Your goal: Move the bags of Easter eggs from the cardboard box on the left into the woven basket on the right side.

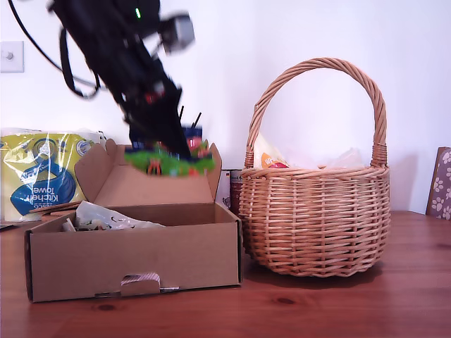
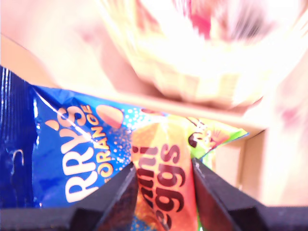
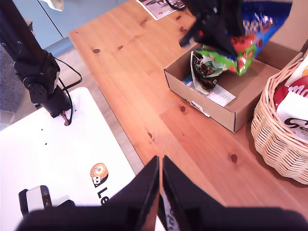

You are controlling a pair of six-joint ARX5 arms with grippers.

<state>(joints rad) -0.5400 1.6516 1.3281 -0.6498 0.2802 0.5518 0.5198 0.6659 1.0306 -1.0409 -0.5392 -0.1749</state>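
Now, my first gripper (image 2: 163,164) tilted abv box (image 1: 134,259), clamped on egg bag (image 1: 169,163)

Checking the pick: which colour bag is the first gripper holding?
The bag is mainly blue, with orange and green; first wrist view.

Wooden table (image 1: 352,310) bears cardboard box (image 1: 134,257), woven basket (image 1: 317,218), perhaps towel pack (image 1: 39,172).

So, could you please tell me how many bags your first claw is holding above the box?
1: a mainly blue, green-and-orange mini eggs bag gripped in my first claw. A second could be hidden behind it.
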